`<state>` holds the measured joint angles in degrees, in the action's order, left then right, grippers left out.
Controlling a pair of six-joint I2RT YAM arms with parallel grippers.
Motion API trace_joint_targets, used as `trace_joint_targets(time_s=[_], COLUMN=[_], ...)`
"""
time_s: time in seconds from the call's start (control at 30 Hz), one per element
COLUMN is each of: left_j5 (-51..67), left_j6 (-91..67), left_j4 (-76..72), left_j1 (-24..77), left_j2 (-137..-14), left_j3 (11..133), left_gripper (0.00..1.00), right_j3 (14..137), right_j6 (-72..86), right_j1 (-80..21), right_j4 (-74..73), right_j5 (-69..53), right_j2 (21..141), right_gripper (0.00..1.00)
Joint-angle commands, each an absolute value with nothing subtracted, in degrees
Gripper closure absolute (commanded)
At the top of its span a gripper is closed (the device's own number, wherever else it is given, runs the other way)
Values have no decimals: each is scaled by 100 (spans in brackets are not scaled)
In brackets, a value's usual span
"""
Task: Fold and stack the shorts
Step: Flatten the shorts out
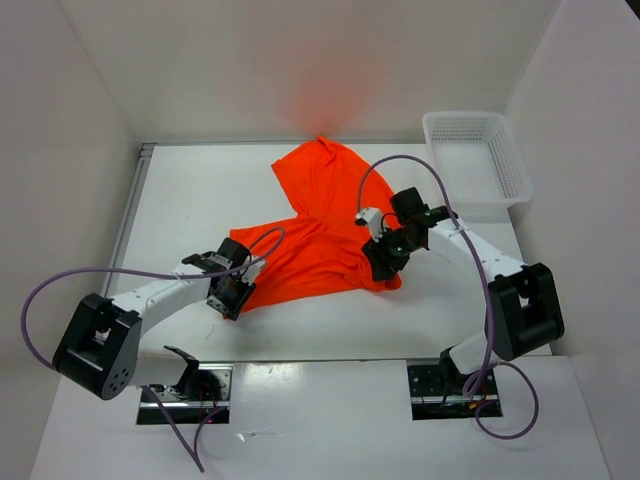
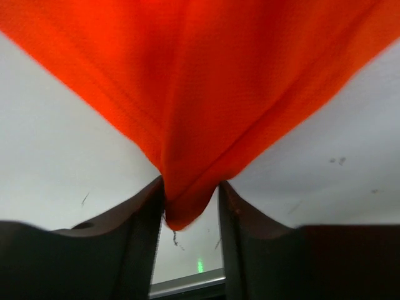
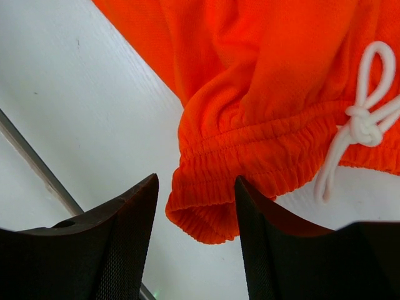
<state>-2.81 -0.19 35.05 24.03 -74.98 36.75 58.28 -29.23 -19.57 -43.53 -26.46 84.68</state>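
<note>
My left hand (image 1: pixel 232 295) sits low at the near-left tip of the bright orange, thin-fabric shorts (image 1: pixel 320 230), its fingers apart with that pinched point of cloth hanging between them and brushing both inner faces. My right hand (image 1: pixel 383 262) is at the shorts' near-right corner, also parted: the gathered waistband corner lies between the fingers, close against the right one and clear of the left.

The shorts lie spread across the middle of the white worktop (image 1: pixel 200 200), one part reaching towards the far edge and a wider part running left to my left hand. The cloth is creased and lies unevenly.

Only my right wrist view shows the elastic, ruched waistband and the white cord drawstring (image 3: pixel 362 119) tied in a bow; from above my arm hides that. My left wrist view shows the fabric rising in a taut fan away from the fingers, with small dark scuffs on the worktop on either side.

From above, a white plastic lattice basket (image 1: pixel 475 160) stands at the far-right corner, apart from the shorts. Plain white walls close in the far, left and right sides, and purple cables (image 1: pixel 60 290) loop from both my arms.
</note>
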Motion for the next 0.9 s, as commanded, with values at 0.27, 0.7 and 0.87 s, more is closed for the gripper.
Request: trace_joint_targets(time_s=[0.27, 0.7, 0.87], left_j5=[-255, -1063, -1116], left_j6=[0, 0, 0], left_j4=[3024, 3506, 4077], left_j1=[2558, 1864, 1178], left_j2=[-7629, -7146, -6060], left_j3=[3094, 3171, 3357], left_gripper=[95, 100, 100], right_j3=[5003, 4157, 4438], right_j6=[-3374, -4385, -5236], right_j1=[-3225, -3437, -3358], right_j4=[-3500, -2539, -3663], right_j5=[-576, 914, 363], right_j2=[8446, 8394, 7087], right_gripper=[39, 100, 100])
